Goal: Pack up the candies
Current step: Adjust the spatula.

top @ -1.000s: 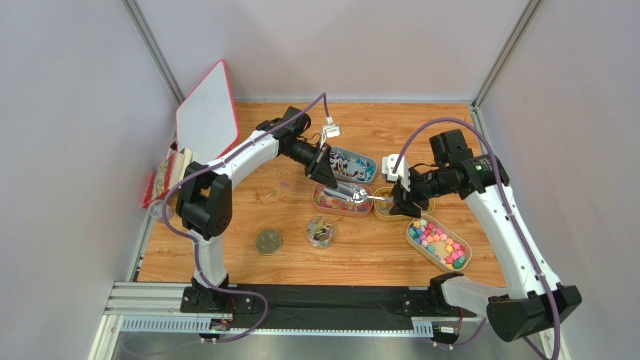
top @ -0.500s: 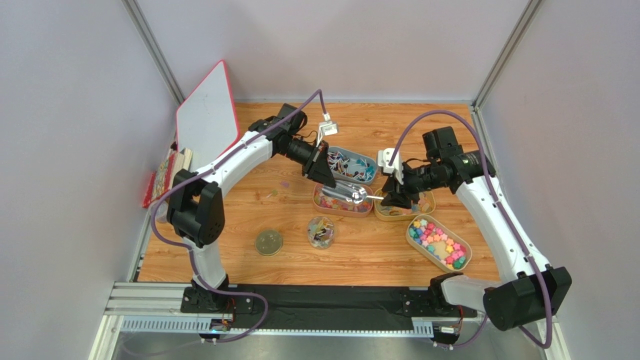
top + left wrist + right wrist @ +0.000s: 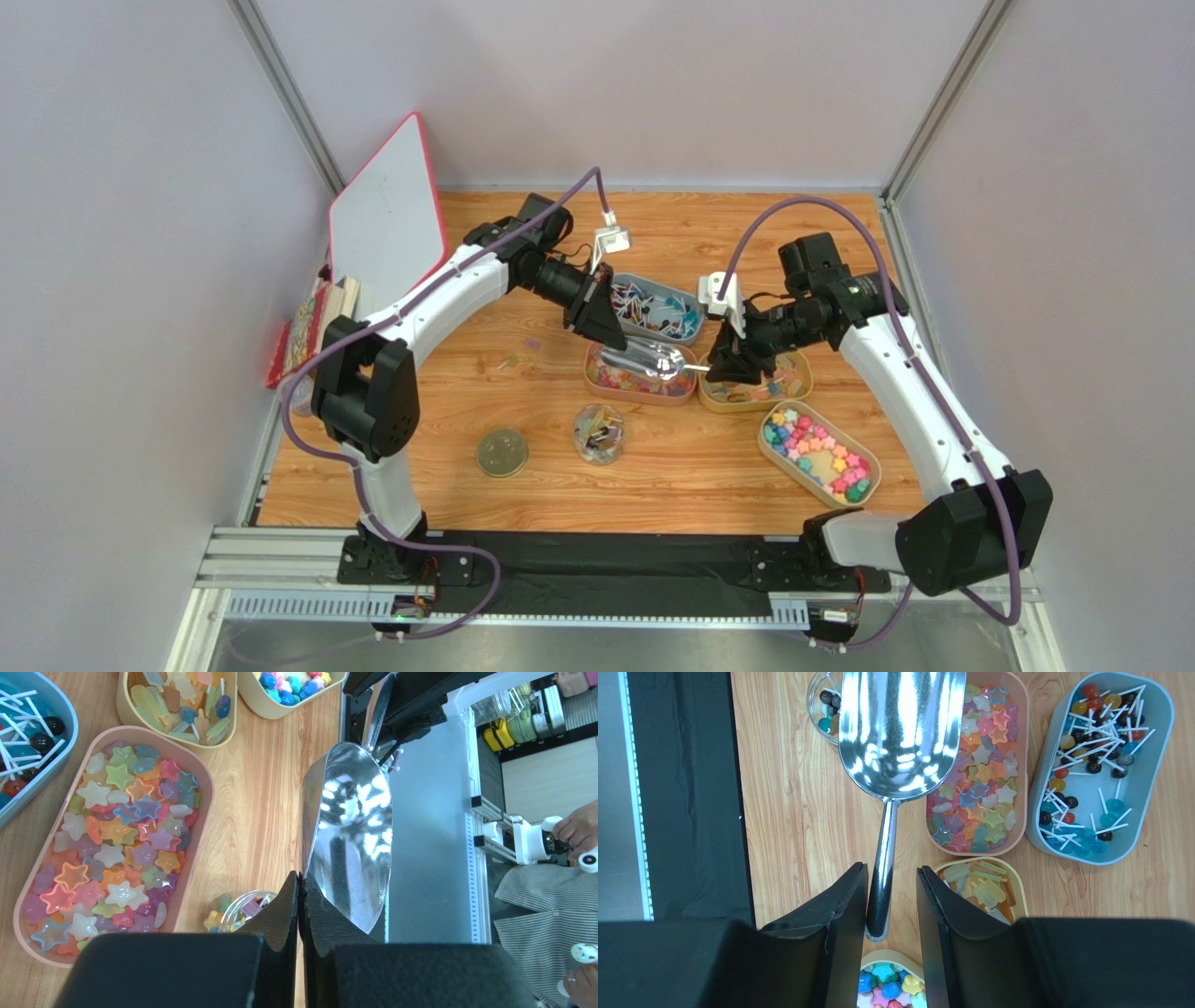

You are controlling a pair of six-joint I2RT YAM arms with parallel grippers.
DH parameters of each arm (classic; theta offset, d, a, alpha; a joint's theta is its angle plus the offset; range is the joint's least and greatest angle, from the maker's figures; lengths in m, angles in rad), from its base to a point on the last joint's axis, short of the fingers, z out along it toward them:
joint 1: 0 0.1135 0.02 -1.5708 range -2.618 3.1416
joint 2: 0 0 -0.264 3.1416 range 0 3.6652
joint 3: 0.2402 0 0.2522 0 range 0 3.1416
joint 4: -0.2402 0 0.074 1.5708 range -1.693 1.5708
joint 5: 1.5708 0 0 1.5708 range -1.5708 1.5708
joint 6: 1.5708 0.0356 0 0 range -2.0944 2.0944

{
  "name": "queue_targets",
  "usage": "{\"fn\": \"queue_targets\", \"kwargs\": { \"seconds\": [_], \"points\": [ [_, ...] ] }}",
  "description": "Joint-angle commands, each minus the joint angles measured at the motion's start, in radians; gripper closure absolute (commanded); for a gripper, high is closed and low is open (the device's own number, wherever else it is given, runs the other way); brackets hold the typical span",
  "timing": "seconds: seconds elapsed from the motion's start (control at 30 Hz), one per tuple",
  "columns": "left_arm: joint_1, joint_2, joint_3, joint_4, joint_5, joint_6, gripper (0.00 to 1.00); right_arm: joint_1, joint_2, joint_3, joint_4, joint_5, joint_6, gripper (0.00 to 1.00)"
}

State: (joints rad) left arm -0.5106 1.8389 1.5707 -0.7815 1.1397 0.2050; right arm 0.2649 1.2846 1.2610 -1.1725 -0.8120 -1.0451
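Steel scoop [image 3: 901, 731]: left pincer [image 3: 300, 882] clamps its rim [image 3: 307, 840], right pincer [image 3: 892, 875] gapes astride handle [image 3: 882, 861].

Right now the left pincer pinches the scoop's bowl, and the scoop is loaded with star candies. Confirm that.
Wrong on the load: the scoop is empty, its shiny bowl bare in the right wrist view. The left pincer does pinch the bowl's edge.

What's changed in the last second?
The right gripper slid left until its open fingers straddle the scoop handle; not closed yet. The left gripper kept its grip on the scoop bowl. The candies, trays, jar and lid stayed put.
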Motion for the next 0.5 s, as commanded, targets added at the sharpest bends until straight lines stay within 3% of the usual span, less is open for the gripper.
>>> {"fn": "queue_targets", "kwargs": {
  "seconds": [0.0,0.33,0.47],
  "points": [
    [-0.003,-0.040,0.022,0.016,0.049,0.030,1.00,-0.006,0.019,0.028,-0.010,-0.019,-0.021,0.66],
    [-0.003,-0.038,0.018,0.025,0.046,0.024,1.00,-0.006,0.039,0.044,-0.013,-0.039,-0.015,0.80],
    [-0.003,-0.035,0.018,0.033,0.045,0.017,1.00,-0.001,0.042,0.048,-0.019,-0.072,-0.013,0.93]
  ]
}}
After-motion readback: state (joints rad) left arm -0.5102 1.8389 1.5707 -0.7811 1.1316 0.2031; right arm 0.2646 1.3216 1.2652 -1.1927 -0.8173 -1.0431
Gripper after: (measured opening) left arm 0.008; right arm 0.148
